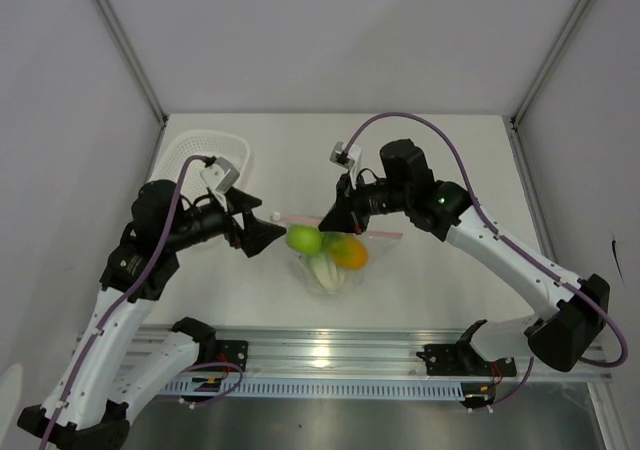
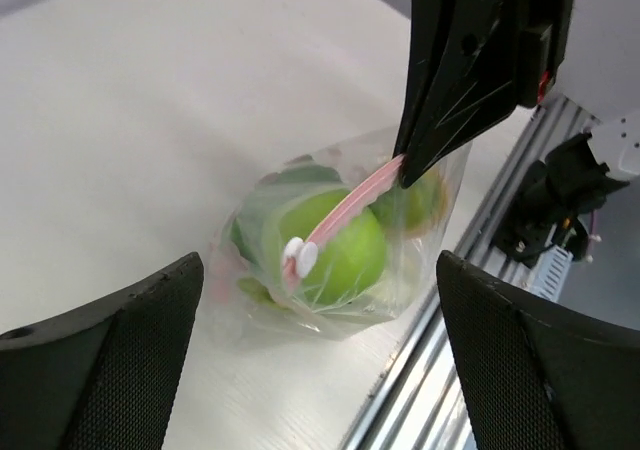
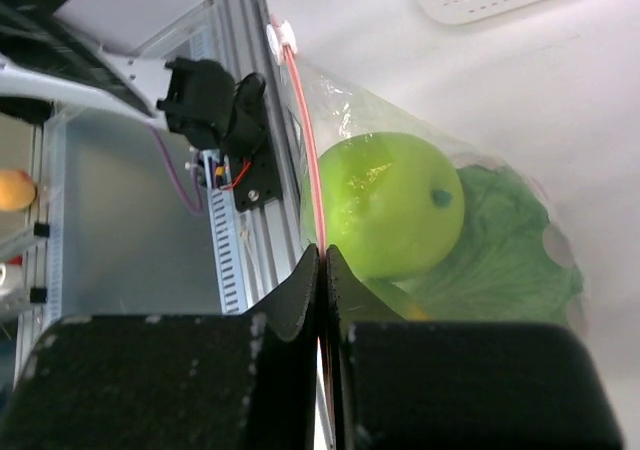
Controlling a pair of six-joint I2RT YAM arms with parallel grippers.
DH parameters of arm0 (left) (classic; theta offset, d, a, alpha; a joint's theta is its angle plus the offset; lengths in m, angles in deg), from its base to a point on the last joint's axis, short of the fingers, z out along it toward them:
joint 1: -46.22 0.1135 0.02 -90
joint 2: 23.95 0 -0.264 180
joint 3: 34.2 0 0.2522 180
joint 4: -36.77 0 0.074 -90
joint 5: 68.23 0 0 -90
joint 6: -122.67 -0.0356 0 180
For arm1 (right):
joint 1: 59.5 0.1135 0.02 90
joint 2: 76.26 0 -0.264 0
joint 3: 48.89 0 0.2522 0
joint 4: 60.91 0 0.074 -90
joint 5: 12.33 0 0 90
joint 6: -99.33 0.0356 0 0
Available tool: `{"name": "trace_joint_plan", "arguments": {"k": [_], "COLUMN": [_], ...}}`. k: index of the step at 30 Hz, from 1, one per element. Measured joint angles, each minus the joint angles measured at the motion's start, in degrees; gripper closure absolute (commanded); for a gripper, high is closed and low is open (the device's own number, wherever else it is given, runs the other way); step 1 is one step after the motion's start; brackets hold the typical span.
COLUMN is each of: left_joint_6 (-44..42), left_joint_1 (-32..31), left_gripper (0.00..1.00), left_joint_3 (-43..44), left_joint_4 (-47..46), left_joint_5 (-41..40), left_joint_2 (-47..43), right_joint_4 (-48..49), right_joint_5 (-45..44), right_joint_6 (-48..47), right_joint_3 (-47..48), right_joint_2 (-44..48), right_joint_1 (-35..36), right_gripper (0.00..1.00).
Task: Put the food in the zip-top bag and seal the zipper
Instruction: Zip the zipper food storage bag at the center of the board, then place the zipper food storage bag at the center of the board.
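Beside the white slider (image 2: 298, 258), at the left end of the zipper (image 2: 350, 202), lies the likeliest trouble. The left tool (image 2: 320, 365) hangs with its fingers spread wide and nothing between them. If it closes a little off line, it would pinch loose plastic or the green apple (image 2: 345, 245) bulging just under the strip rather than the slider, and the seal would not run true. A pull from that side could also swing the zip-top bag (image 1: 330, 270), where it hangs in the air between the two tools, or tug the strip out of the other clamp. The food fills the bag up to its mouth, with the apple on top, the orange fruit (image 1: 349, 254) lower down and the cabbage at the bottom. Further right, the right tool (image 3: 323, 260) is pressed together on the zipper partway along; a slip there would let the mouth sag and perhaps spill. Whether the strip is sealed along its length I cannot tell, though in the right wrist view it reads as one thin line. As for pose, the left arm is folded low, its tool pointing rightward at the slider, with the white basket (image 1: 205, 150) behind it. The right arm arcs in from the far right, wrist bent toward the centre, its tool pointing leftward at the bag's mouth.
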State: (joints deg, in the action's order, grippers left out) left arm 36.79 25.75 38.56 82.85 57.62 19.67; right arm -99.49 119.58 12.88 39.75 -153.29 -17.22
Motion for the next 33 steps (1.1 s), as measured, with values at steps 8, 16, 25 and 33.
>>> {"name": "trace_joint_plan", "arguments": {"k": [8, 16, 25, 33], "left_joint_6": [2.97, 3.19, 5.18, 8.00], "left_joint_1": [0.04, 0.04, 0.04, 0.04], "left_gripper": [0.00, 0.01, 0.01, 0.00], "left_joint_3": [-1.46, -3.32, -8.37, -11.21], "left_joint_4": [-7.50, -8.76, -9.46, -10.97], "left_joint_5": [-3.34, -4.00, -1.86, 0.85], "left_joint_2": [-6.80, -10.32, -11.04, -10.60], "right_joint_4": [2.78, 8.02, 8.04, 8.50], "right_joint_5": [-5.33, -3.72, -3.50, -2.91], "right_joint_6": [8.55, 13.84, 11.30, 9.51], "right_joint_3": [0.00, 0.04, -1.07, -1.44], "right_joint_2": [-1.40, -10.91, -19.87, -23.67], "right_joint_1": [-9.92, -26.93, -37.79, -40.76], "right_gripper": [1.00, 1.00, 1.00, 0.38]}}
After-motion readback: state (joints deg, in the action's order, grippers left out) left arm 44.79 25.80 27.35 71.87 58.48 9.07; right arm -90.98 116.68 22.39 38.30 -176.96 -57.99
